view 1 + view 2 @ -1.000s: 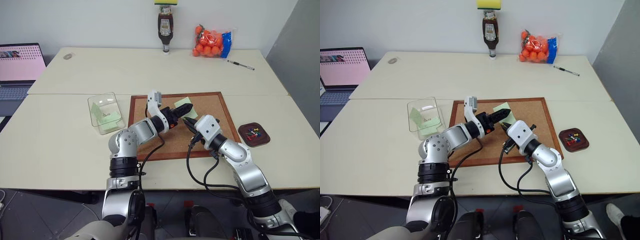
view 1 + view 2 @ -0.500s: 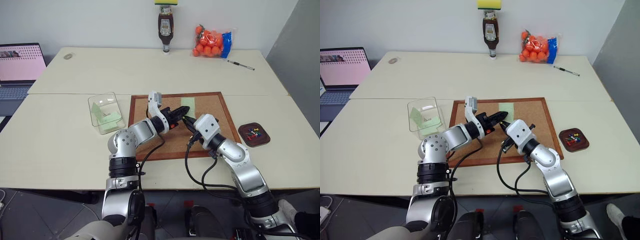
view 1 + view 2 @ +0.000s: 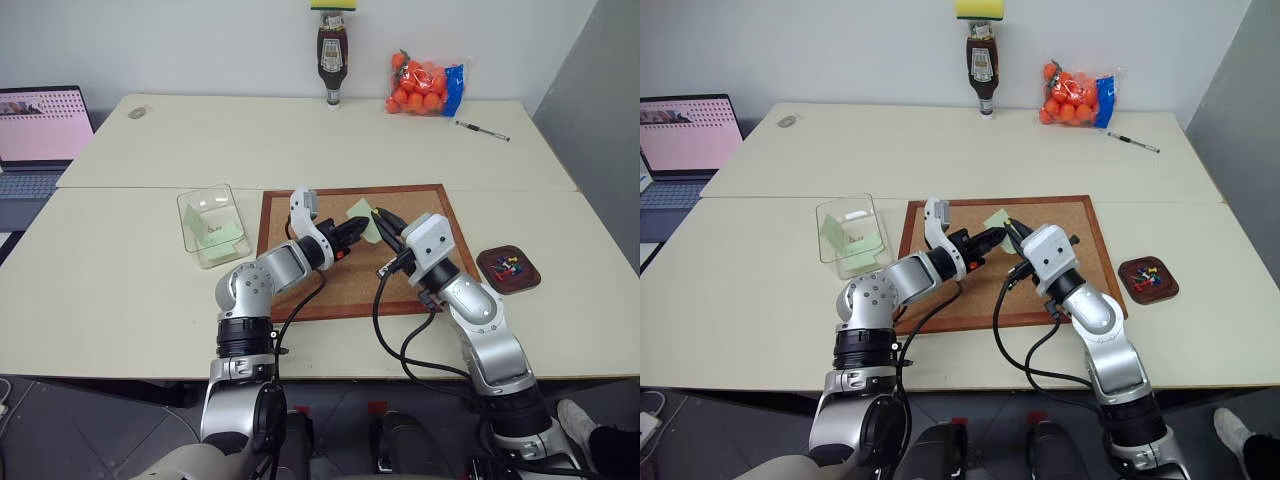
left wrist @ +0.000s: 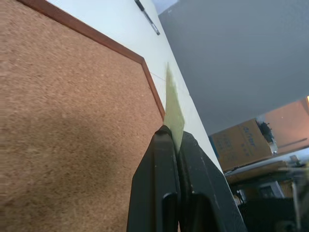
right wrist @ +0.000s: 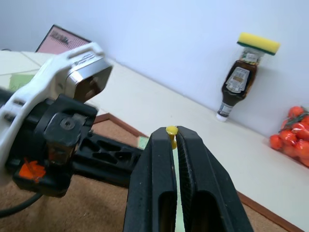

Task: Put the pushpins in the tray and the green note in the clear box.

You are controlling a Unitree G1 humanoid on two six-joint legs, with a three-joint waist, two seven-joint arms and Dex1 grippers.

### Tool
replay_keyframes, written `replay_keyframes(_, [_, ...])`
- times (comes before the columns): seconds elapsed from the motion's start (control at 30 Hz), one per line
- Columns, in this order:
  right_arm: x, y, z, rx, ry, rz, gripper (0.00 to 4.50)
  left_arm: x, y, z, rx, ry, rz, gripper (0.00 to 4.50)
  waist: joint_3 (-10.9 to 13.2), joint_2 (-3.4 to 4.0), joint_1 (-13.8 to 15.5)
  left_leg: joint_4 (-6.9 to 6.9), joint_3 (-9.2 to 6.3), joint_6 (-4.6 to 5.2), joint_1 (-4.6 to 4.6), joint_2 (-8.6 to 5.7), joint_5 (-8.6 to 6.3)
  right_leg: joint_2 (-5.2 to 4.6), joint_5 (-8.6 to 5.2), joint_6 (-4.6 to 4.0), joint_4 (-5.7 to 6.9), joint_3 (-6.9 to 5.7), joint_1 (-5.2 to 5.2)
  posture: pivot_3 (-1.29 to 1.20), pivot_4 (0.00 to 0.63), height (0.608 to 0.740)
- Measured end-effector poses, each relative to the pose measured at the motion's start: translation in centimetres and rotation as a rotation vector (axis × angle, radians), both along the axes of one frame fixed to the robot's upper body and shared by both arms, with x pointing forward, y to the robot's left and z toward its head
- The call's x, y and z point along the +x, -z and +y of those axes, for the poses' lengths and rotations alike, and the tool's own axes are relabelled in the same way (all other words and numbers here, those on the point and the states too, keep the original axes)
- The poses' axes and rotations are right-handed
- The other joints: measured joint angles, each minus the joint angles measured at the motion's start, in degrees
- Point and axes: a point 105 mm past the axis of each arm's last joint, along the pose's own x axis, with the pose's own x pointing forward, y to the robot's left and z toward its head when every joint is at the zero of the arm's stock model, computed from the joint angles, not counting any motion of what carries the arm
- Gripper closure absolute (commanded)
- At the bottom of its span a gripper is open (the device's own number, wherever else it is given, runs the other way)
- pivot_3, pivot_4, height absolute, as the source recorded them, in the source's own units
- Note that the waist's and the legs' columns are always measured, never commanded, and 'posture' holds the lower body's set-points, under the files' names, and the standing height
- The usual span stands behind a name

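My left gripper (image 3: 360,227) is shut on the green note (image 3: 358,209), a pale green slip held edge-up just above the corkboard (image 3: 330,275); in the left wrist view the green note (image 4: 173,113) sticks out past the closed fingertips. Just to its right, my right gripper (image 3: 379,215) is raised over the board and shut on a yellow pushpin (image 5: 171,130). The tray (image 3: 487,268), a small dark reddish dish, sits right of the board with several coloured pushpins (image 3: 511,265) in it. The clear box (image 3: 211,225) stands left of the board with green paper inside.
An open laptop (image 3: 38,130) is at the far left. Along the back wall stand a sauce bottle (image 3: 331,55) topped by a yellow sponge and a bag of tomatoes (image 3: 422,83), with a pen (image 3: 481,129) nearby. A small round object (image 3: 135,113) lies back left.
The left gripper closed on the green note and tipped it up off the corkboard. The right gripper rose, still shut on the yellow pushpin.
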Motion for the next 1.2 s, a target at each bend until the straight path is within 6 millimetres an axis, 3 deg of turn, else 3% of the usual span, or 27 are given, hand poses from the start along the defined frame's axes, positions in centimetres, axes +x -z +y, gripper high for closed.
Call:
replay_keyframes(0.23, [-0.1, -1.1, -1.2, 0.088, 0.075, -0.016, 4.50, 0.3, 0.2, 0.3, 0.048, -0.024, -0.022, 4.47, 0.00, 0.00, 0.05, -0.01, -0.01, -0.01, -0.01, 0.00, 0.00, 0.00, 0.00, 0.00, 0.00, 0.02, -0.01, 0.00, 0.150, 0.740])
replay_keyframes(0.3, [-0.3, -1.0, -3.0, 0.109, 0.143, 0.007, 4.50, 0.2, 0.4, 0.6, 0.128, -0.025, -0.084, 4.47, 0.00, 0.00, 0.10, -0.03, 0.00, -0.02, -0.01, 0.00, 0.00, -0.02, 0.00, 0.00, -0.02, 0.02, 0.00, 0.00, 0.150, 0.740])
replay_keyframes(0.43, [-0.6, 2.1, -8.8, 0.140, 0.379, 0.168, 4.50, -1.1, 0.7, 1.2, 0.395, 0.041, -0.346, 4.47, -0.01, 0.01, 0.19, -0.07, 0.00, -0.10, 0.02, 0.02, 0.01, -0.06, 0.00, -0.05, -0.01, 0.07, -0.02, 0.00, 0.150, 0.740])
replay_keyframes(0.7, [-1.3, 3.9, -15.5, 0.197, 0.673, 0.335, 4.50, -3.5, -0.1, -1.1, 0.499, 0.170, -0.629, 4.47, -0.02, 0.03, 0.17, -0.05, 0.03, -0.06, 0.04, 0.06, 0.01, -0.09, 0.01, -0.07, 0.01, 0.06, -0.02, 0.00, 0.150, 0.740])
replay_keyframes(0.77, [-1.5, 4.5, -16.5, 0.181, 0.719, 0.377, 4.50, -3.5, -0.3, -1.2, 0.505, 0.173, -0.654, 4.47, -0.02, 0.03, 0.14, -0.06, 0.05, -0.05, 0.03, 0.06, 0.01, 0.00, 0.00, -0.08, 0.01, 0.03, -0.03, 0.00, 0.150, 0.740])
replay_keyframes(0.97, [-1.6, 5.7, -17.1, 0.177, 0.755, 0.453, 4.50, -3.5, -0.4, -1.4, 0.509, 0.170, -0.678, 4.47, -0.02, 0.03, 0.12, -0.06, 0.05, -0.04, -0.01, 0.03, 0.00, 0.03, -0.01, -0.08, -0.02, 0.05, -0.03, 0.00, 0.150, 0.740])
replay_keyframes(1.2, [-1.4, 6.4, -18.7, 0.208, 0.828, 0.492, 2.91, -3.6, -0.3, -1.4, 0.510, 0.181, -0.679, 4.50, -0.02, 0.03, 0.11, -0.06, 0.06, -0.04, -0.02, 0.03, 0.00, 0.04, -0.01, -0.08, -0.02, 0.00, -0.03, 0.00, 0.150, 0.740])
